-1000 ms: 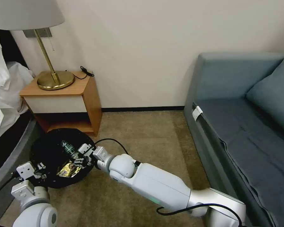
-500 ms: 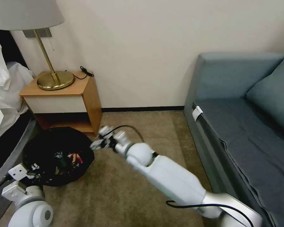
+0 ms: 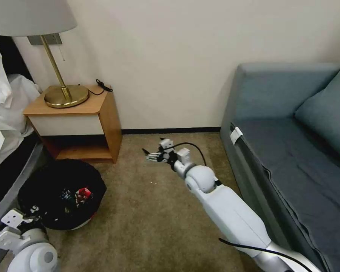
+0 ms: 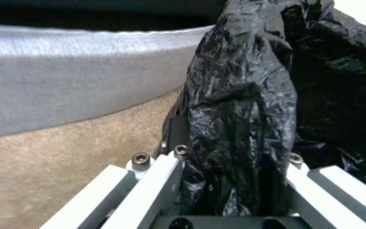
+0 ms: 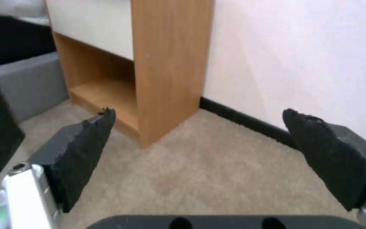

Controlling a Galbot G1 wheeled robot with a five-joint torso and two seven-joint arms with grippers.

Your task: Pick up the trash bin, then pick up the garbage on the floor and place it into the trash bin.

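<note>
Carpet (image 3: 147, 226): trash bin (image 3: 60, 192), black liner over rim, near the nightstand (image 3: 79, 121), beside the bed edge. Red-and-white wrapper (image 3: 83, 194) lies inside it. Left gripper (image 4: 229, 178) clamped on the liner at the bin's rim. Right gripper (image 3: 155, 155) mid-carpet, well apart from bin, pads (image 5: 85, 149) spread wide, nothing held.

The trash bin (image 3: 60, 196) wears a crinkly black bag (image 4: 251, 105), with a red-and-white snack wrapper (image 3: 83, 194) inside. The carpet (image 3: 151, 211) is beige-brown, the nightstand (image 3: 79, 121) orange wood with a cream front, the sofa (image 3: 291, 151) slate blue.
</note>
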